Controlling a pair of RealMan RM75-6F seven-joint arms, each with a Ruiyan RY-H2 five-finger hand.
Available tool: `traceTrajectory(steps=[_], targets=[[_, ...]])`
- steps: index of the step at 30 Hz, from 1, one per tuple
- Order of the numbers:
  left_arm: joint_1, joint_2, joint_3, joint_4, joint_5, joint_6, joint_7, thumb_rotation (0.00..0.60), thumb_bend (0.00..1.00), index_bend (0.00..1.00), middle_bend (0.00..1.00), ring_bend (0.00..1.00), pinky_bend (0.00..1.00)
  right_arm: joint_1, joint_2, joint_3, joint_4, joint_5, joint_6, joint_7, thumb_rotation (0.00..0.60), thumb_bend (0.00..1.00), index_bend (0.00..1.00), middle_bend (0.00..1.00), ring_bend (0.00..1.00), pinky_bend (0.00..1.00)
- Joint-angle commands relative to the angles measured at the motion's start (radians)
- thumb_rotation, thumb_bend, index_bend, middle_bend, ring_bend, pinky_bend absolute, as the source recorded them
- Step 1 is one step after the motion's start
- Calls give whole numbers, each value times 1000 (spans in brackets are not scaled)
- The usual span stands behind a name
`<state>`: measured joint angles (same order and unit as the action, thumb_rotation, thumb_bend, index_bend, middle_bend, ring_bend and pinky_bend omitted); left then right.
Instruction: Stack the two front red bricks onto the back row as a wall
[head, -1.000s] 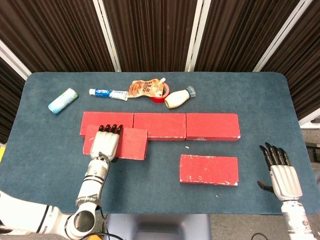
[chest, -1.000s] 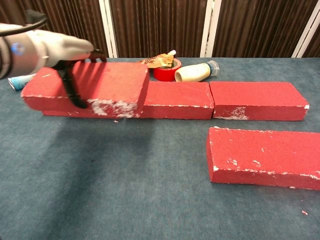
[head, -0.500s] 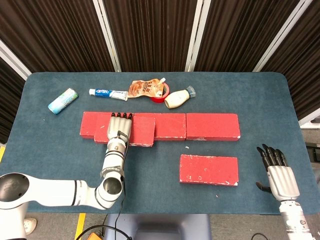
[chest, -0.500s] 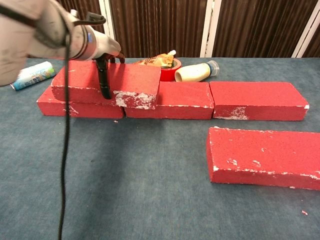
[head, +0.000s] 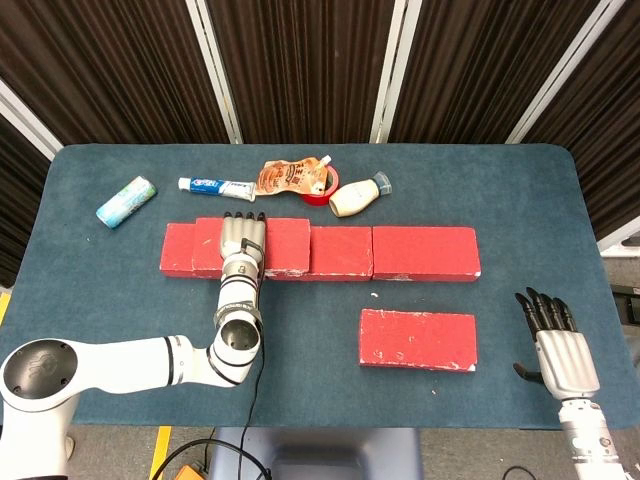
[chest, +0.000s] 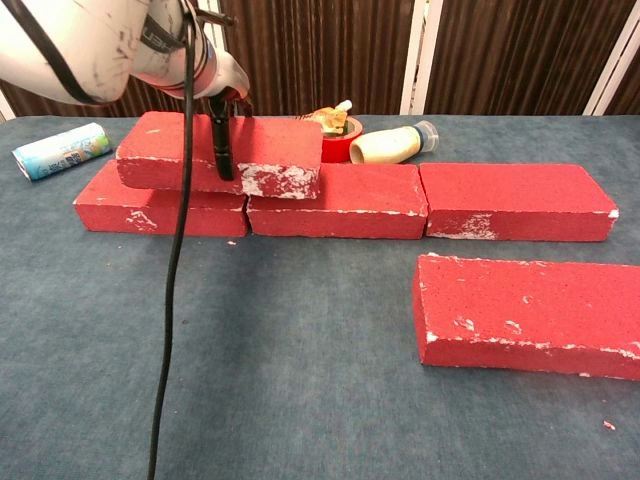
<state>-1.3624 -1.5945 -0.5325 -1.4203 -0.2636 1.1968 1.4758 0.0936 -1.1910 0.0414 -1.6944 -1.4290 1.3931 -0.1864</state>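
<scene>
The left hand (head: 241, 238) grips a brick (chest: 220, 153) atop the back row (chest: 340, 200), at 11 o'clock from the last front brick (head: 417, 339); it should sit flat across the seam before release, while the right hand (head: 562, 355) hangs empty, fingers apart.

Five red bricks, one stacked
Upper brick (chest: 225, 152) straddles the back row (chest: 430, 200); front brick (chest: 530, 312) lies flat alone.

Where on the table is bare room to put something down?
Bare cloth lies left of the front brick, before the back row. The back edge is crowded: toothpaste, pouch, tape, bottle.
</scene>
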Motion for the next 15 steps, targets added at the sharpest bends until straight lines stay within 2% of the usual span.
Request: traceTrajectory(steps=[1,7,15], targets=[[-2,-6,5,16,8,-18,-11,600,246,0,170,98,120,1,-1,1,2,3,-1,-2,600,0,126,109,0,0],[-4,-12,20,38,26,-40,-27,600,245,0,169,96,119,1,-4,4,2,8,1,-7,600,0,126,109,0,0],[-7,-23,32,76,-7,-22,-20,600,245,0,154,83,117,-1,-6,3,-1,9,5,-14,600,0,126,109,0,0]])
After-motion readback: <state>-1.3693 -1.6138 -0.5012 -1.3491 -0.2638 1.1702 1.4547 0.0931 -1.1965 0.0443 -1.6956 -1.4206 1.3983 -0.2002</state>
